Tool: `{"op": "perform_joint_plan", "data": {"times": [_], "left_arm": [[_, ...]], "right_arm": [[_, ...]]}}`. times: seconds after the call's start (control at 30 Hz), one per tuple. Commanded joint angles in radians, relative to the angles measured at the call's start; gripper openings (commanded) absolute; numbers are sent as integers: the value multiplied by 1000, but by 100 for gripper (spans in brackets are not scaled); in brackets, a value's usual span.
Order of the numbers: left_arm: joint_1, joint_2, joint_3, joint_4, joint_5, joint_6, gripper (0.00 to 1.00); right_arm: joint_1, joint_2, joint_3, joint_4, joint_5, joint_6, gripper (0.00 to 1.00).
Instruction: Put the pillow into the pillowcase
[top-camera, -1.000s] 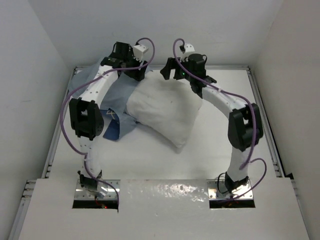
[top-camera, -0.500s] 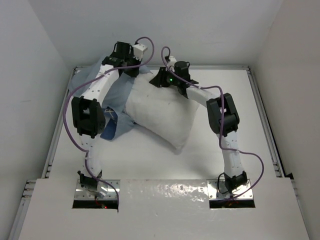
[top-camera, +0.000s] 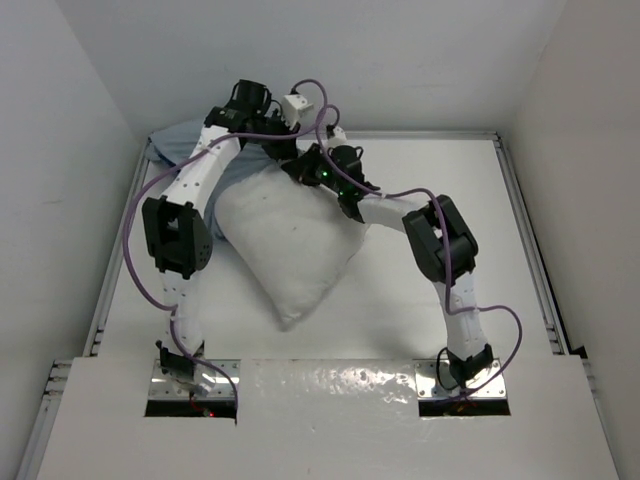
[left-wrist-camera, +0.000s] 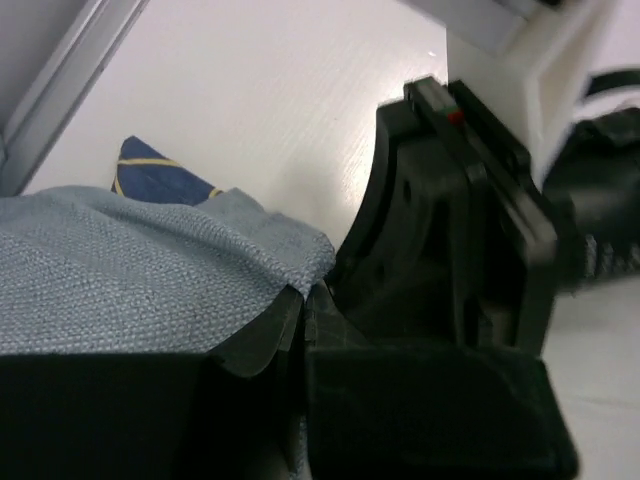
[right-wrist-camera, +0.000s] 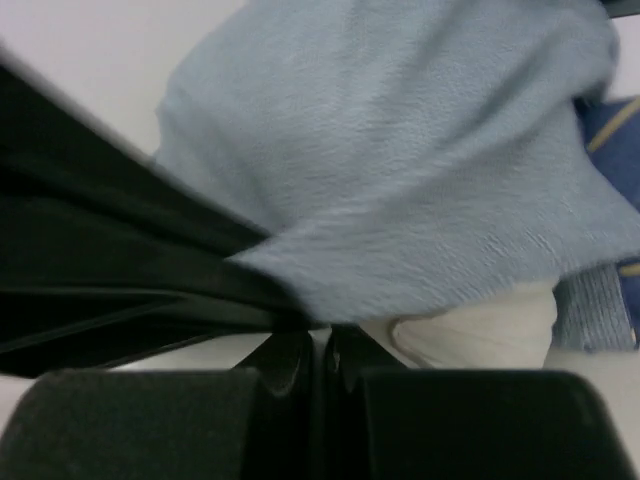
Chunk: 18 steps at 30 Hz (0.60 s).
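Observation:
The white pillow (top-camera: 285, 250) lies tilted mid-table, one corner pointing at the near edge. The blue pillowcase (top-camera: 172, 141) is bunched behind its far left end, mostly hidden by the arms. My left gripper (top-camera: 284, 150) and right gripper (top-camera: 299, 168) meet at the pillow's far end. In the left wrist view the left gripper (left-wrist-camera: 303, 292) is shut on an edge of the grey-blue pillowcase (left-wrist-camera: 130, 270). In the right wrist view the right gripper (right-wrist-camera: 321, 338) is shut on the hem of the pillowcase (right-wrist-camera: 400, 150), which drapes over a bit of pillow (right-wrist-camera: 480, 325).
White walls enclose the table on three sides, with a metal rail (top-camera: 120, 270) along the left edge. The right arm's elbow (top-camera: 440, 240) leans over the table's middle right. Purple cables loop around both arms.
Both grippers have closed on the blue cloth. The right arm has swung left to meet the left gripper. The pillow has slid toward the near left, covering the cloth that lay beside it.

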Motion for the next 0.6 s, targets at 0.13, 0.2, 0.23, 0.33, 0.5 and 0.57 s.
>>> {"op": "perform_joint_plan", "data": {"times": [0.13,0.2,0.23,0.33,0.5,0.57], "left_arm": [[-58,-97,-52,-243,273,197,0],[-60,-97,-52,-286,287,235,0],[-60,-94,-52,-296,283,245,0],[-43,-92,-36,-294,225,237,7],[139,-154,-14,-216,335,106,76],[242,-184,-22,-195,327,78,90]], "right_arm": [[20,-242,-168,263,806,147,0],[51,-248,-171,227,836,113,0],[60,-244,-182,204,822,119,0],[89,-227,-209,184,709,162,0],[112,-243,-239,134,405,-3,43],[115,-271,-248,80,324,-128,72]]}}
